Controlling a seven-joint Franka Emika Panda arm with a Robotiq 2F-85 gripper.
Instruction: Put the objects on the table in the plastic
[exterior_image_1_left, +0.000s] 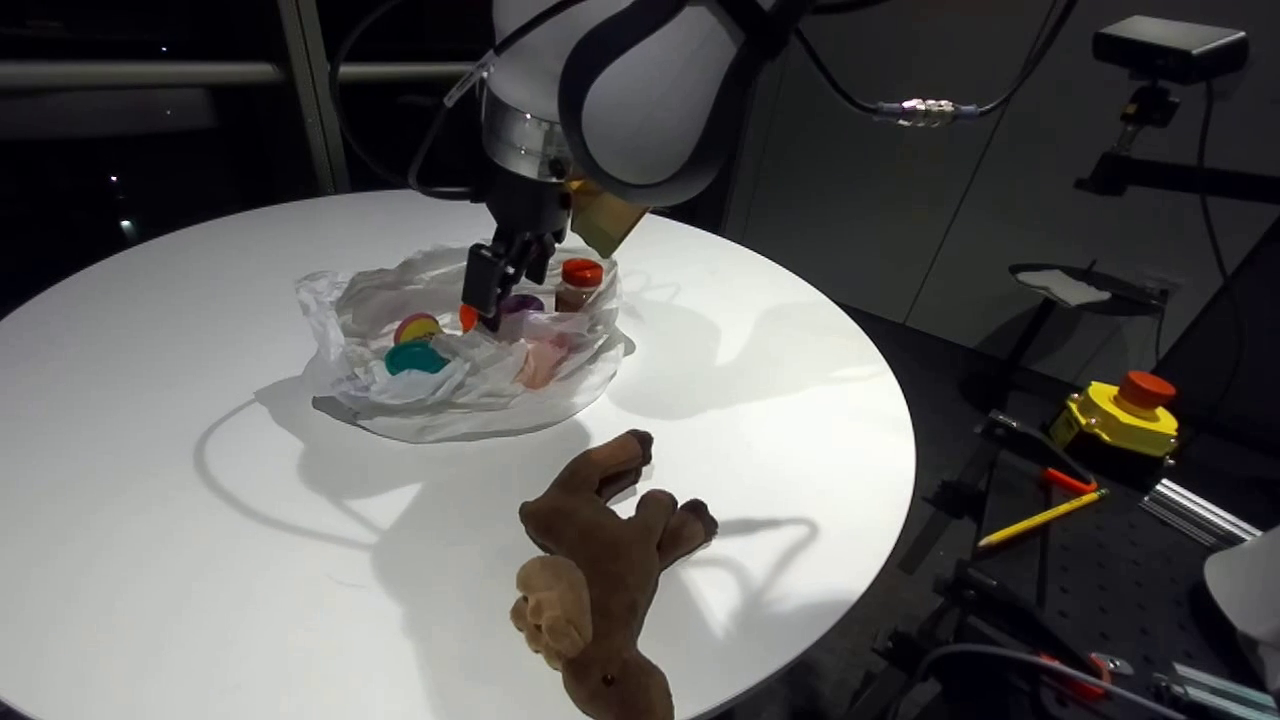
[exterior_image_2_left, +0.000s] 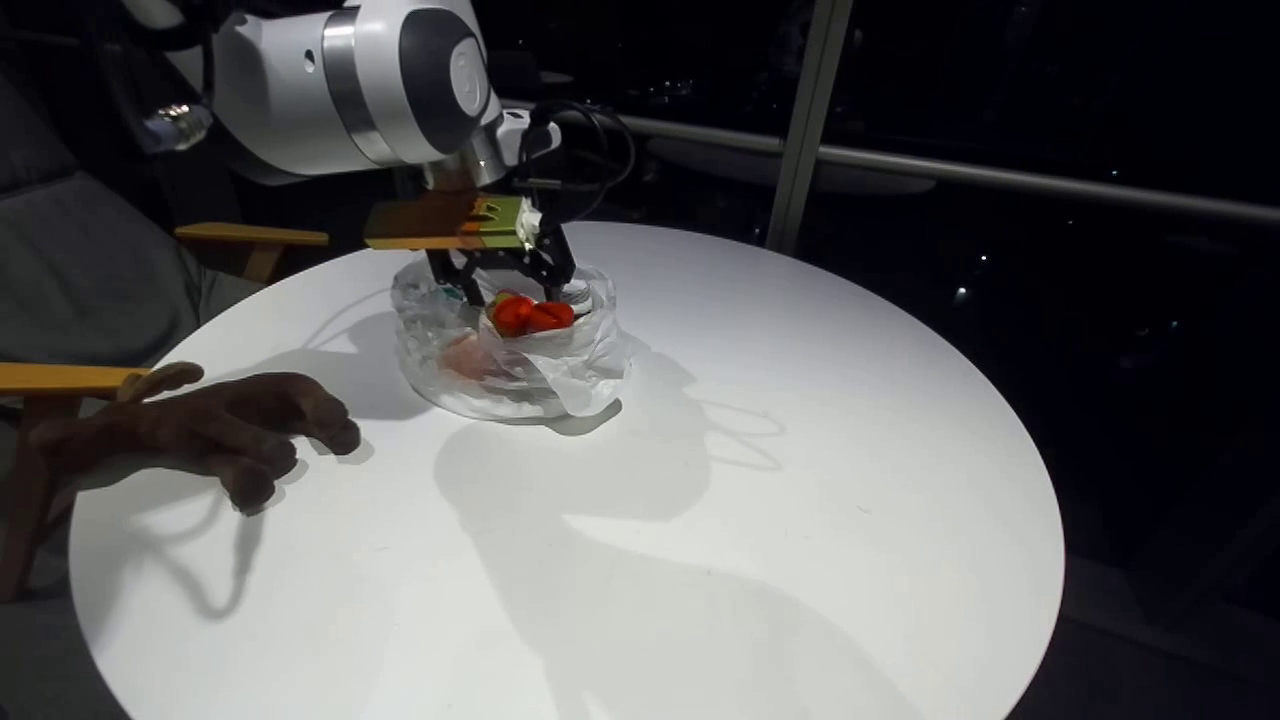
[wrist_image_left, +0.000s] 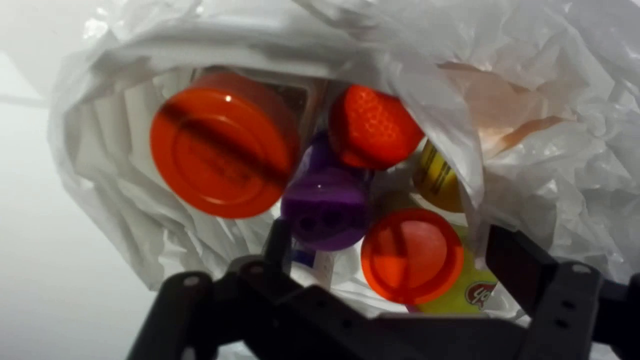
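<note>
- Most of the task looks done, as I judge it; the translucent plastic bag (exterior_image_1_left: 450, 415) sits on the bench (exterior_image_1_left: 150, 500), its mouth open, a cluster of small pieces inside.
- In the bag, by the wrist view: a red-lidded jar (wrist_image_left: 222, 150); a dimpled red piece (wrist_image_left: 375, 127); a purple piece (wrist_image_left: 327, 212); an orange cup (wrist_image_left: 412, 255); a yellow tub (wrist_image_left: 462, 292), partly covered; in an exterior view, a teal lid (exterior_image_1_left: 415, 358) too; a peach-toned patch (exterior_image_1_left: 543, 360) shows through the plastic, too blurred to name.
- The gripper (wrist_image_left: 389, 237) stands wide, down at the bag's mouth, with the orange cup between its sides and nothing pinched that I can see; the step in hand reads as a drop-off; whether it touches the plastic I cannot tell.
- Left to do: the brown plush animal (exterior_image_1_left: 607, 545) lies on the bench, outside the bag and apart from it; it looks like the last piece, though hidden ones cannot be ruled out; being bulky, it may need a wider mouth than the folds now give.
</note>
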